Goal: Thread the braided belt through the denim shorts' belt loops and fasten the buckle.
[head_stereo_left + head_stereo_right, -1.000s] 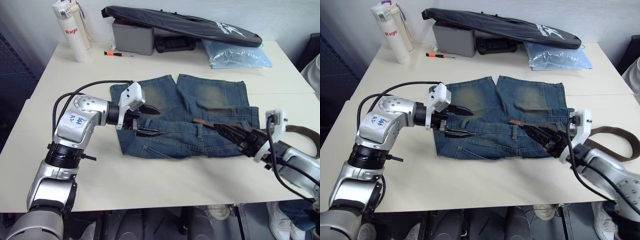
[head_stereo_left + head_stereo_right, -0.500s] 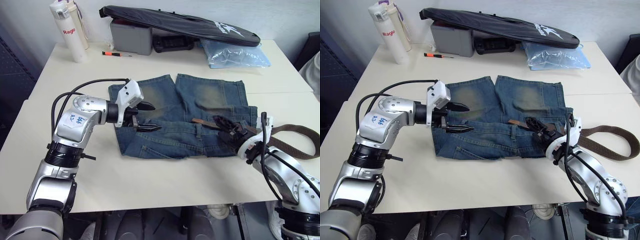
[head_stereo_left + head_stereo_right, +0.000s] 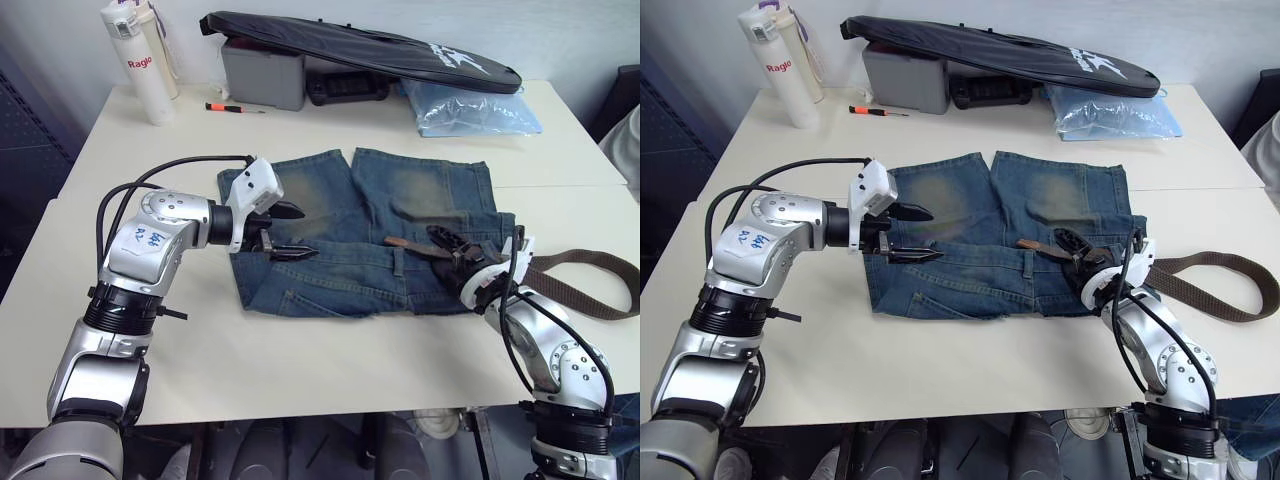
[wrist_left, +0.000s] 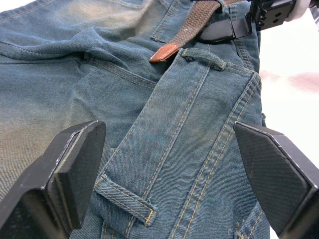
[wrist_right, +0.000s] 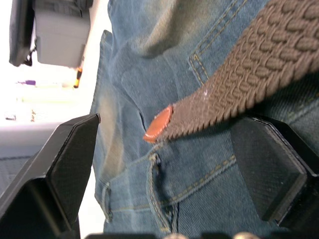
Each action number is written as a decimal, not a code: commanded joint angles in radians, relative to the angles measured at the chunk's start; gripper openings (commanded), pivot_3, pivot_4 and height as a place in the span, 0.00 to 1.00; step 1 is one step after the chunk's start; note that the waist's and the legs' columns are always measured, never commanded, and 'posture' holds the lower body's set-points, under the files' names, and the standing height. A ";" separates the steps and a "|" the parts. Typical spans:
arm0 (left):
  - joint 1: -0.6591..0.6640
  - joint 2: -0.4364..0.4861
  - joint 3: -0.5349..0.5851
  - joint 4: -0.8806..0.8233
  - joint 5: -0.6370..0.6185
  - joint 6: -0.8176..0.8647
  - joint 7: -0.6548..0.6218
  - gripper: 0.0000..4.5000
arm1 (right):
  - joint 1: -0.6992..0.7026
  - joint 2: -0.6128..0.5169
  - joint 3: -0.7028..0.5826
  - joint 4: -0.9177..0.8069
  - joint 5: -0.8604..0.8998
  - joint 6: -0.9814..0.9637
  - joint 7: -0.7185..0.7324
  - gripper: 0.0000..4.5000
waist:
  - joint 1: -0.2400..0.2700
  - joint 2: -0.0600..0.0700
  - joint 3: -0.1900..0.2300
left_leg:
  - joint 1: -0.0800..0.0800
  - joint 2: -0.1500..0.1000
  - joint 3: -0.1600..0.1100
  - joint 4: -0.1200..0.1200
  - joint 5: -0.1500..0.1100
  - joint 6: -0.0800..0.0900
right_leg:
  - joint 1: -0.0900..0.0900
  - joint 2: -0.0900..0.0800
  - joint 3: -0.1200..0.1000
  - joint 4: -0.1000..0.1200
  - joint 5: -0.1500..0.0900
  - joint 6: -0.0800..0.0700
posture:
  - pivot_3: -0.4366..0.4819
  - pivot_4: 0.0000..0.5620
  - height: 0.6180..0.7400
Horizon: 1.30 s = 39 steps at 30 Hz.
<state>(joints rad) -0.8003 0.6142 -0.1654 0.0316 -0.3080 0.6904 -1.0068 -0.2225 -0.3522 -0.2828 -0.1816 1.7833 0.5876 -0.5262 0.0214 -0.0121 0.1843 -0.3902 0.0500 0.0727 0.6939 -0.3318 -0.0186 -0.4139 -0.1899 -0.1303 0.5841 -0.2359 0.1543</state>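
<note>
Since our right gripper has rolled and stayed wide open, the braided belt lies released, tip beside the belt loop, while our left gripper waits open

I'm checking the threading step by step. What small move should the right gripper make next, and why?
Probably close on the belt and draw its tip back to line up with the nearest loop. The right gripper is open with the strap between its fingers, and the tip lies beside that loop, slightly past it.
</note>
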 commanded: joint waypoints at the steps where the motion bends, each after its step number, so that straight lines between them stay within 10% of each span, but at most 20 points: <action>1: -0.027 0.007 0.018 -0.031 -0.003 -0.009 -0.002 1.00 | -0.014 0.033 -0.008 0.057 -0.057 -0.015 0.021 0.99 | -0.001 0.000 0.000 | 0.000 0.000 0.000 0.000 0.000 0.000 | 0.000 0.000 0.000 0.000 0.000 0.000 | 0.48 0.27 1.00; 7: -0.034 0.003 0.017 -0.018 0.001 -0.017 -0.001 1.00 | -0.013 0.092 -0.014 0.161 -0.154 -0.023 0.056 0.80 | -0.002 0.000 0.000 | 0.001 0.001 0.000 0.000 0.000 0.000 | 0.000 0.001 0.001 0.000 0.000 0.000 | 0.48 0.27 1.00; 14: -0.031 -0.004 0.007 0.005 0.008 -0.039 -0.004 1.00 | 0.012 0.077 -0.060 0.156 -0.168 0.037 0.092 0.01 | -0.003 -0.003 -0.002 | 0.003 0.002 0.001 0.000 0.000 0.000 | 0.001 0.002 0.001 0.001 0.000 -0.001 | 0.48 0.27 1.00; 24: -0.029 -0.012 -0.007 0.020 0.026 -0.065 -0.013 1.00 | 0.082 -0.034 -0.260 0.056 0.090 0.093 0.230 0.01 | 0.000 0.000 0.000 | 0.001 0.002 0.002 -0.002 -0.001 0.000 | 0.000 0.002 0.001 -0.001 0.000 -0.001 | 0.48 0.27 1.00; 39: -0.041 -0.014 -0.007 0.025 0.041 -0.073 -0.029 1.00 | 0.185 -0.076 -0.160 0.065 -0.092 0.207 0.491 0.01 | 0.000 0.001 0.000 | 0.002 0.003 0.004 -0.004 -0.001 -0.001 | -0.002 0.003 0.004 -0.001 -0.001 -0.001 | 0.48 0.27 1.00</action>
<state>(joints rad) -0.8136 0.5936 -0.1846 0.0746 -0.2684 0.6309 -1.0296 -0.0452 -0.4129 -0.4382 -0.0935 1.7098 0.7874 -0.0674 0.0217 -0.0114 0.1844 -0.3880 0.0527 0.0769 0.6896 -0.3325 -0.0193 -0.4155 -0.1865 -0.1268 0.5828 -0.2366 0.1529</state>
